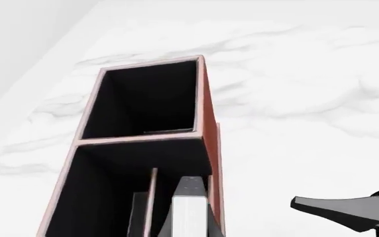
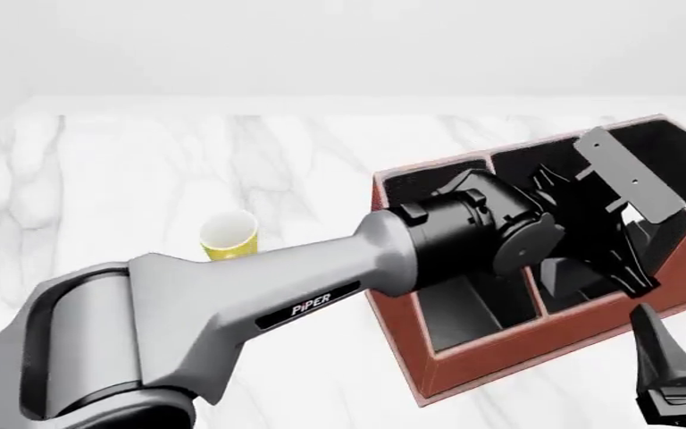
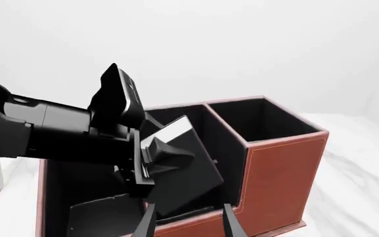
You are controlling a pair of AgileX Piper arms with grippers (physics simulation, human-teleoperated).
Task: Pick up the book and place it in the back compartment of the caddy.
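My left gripper (image 2: 611, 223) is shut on the book (image 2: 624, 175), a black slab with pale page edges. It holds the book tilted over the right side of the reddish-brown caddy (image 2: 439, 371). In the right wrist view the book (image 3: 186, 173) leans with its lower end down inside a low-walled black cell (image 3: 203, 213); I cannot tell whether it touches the floor. In the left wrist view the book's white edge (image 1: 189, 215) points into the caddy (image 1: 209, 113). My right gripper (image 3: 188, 224) is open and empty just outside the caddy's low wall.
A yellow mug (image 2: 228, 237) stands on the marble table (image 2: 140, 170) left of the caddy. The left arm (image 2: 319, 286) stretches across the table's front. A tall cell (image 3: 262, 118) rises at the caddy's end. The right gripper (image 2: 665, 371) sits at the front right corner.
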